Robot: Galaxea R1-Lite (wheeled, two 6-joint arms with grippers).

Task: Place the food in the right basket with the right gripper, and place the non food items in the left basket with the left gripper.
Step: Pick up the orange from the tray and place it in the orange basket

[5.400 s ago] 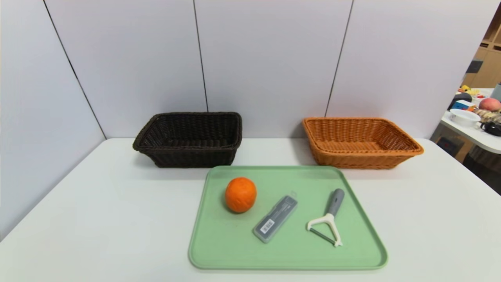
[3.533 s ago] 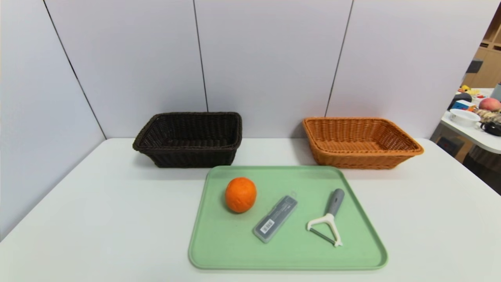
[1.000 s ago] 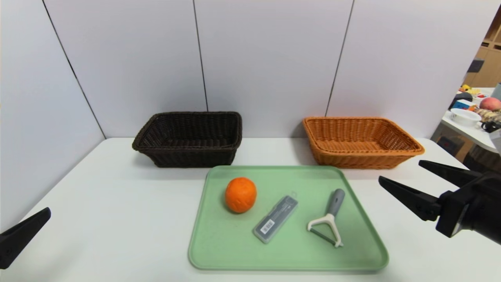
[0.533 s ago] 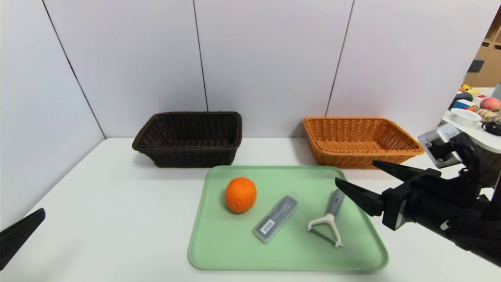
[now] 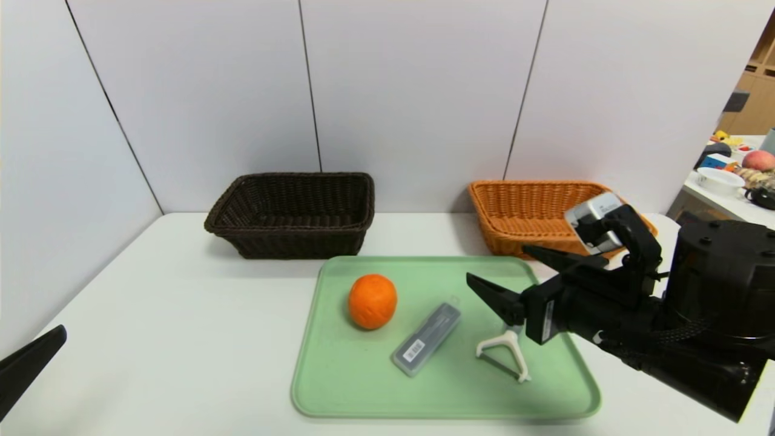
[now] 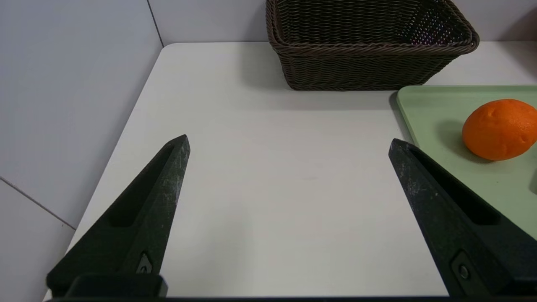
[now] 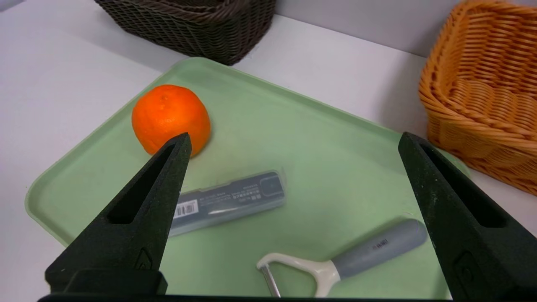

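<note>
An orange [image 5: 372,301], a grey plastic case [image 5: 425,339] and a peeler [image 5: 502,357] with a white head lie on the green tray [image 5: 345,387]. My right gripper [image 5: 497,263] hovers open above the tray's right part, over the peeler's grey handle, which it hides in the head view. In the right wrist view the peeler [image 7: 344,262] and case [image 7: 228,200] lie between its spread fingers, with the orange [image 7: 170,115] beyond one tip. My left gripper [image 6: 288,139] is open over bare table left of the tray. The dark left basket [image 5: 293,215] and orange right basket [image 5: 521,212] are empty.
Both baskets stand at the back of the white table [image 5: 181,315], against grey wall panels. A side wall runs along the table's left edge. A second table [image 5: 732,181] with clutter stands far right, behind my right arm.
My right arm has swept leftward from the table's right side to above the tray, now covering the peeler's handle. The left gripper has risen and shifted somewhat. The objects lie as before.
</note>
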